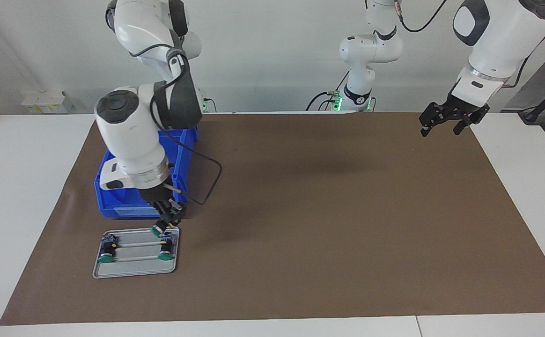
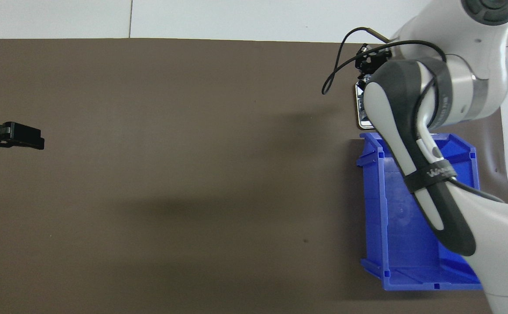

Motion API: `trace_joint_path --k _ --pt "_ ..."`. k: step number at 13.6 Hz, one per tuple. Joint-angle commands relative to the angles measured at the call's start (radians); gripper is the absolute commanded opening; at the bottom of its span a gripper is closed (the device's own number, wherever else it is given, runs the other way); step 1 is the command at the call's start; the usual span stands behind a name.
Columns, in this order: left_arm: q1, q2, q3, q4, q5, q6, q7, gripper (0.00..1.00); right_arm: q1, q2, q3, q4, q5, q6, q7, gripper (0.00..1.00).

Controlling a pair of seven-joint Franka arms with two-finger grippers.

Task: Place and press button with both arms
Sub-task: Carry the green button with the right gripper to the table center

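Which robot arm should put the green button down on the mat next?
The right. Its right gripper is shut on a button, lifted above the tray. The left gripper waits open, empty, over the mat's edge.
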Motion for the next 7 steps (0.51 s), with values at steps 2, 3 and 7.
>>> trace_joint_path --k 2,3,7 --pt "0.009 -0.018 -0.001 -0.014 0.015 -0.011 0.006 1.0 0.167 0.021 0.001 0.023 -0.026 0.002 0.46 0.0" --pt "0.011 -0.017 0.001 -0.014 0.015 -0.011 0.006 1.0 0.206 0.031 0.001 0.023 -0.032 0.026 0.586 0.0" --pt "0.011 -0.018 0.008 -0.016 0.015 -0.013 0.007 1.0 0.363 0.128 -0.003 0.026 -0.075 0.115 0.925 0.0"
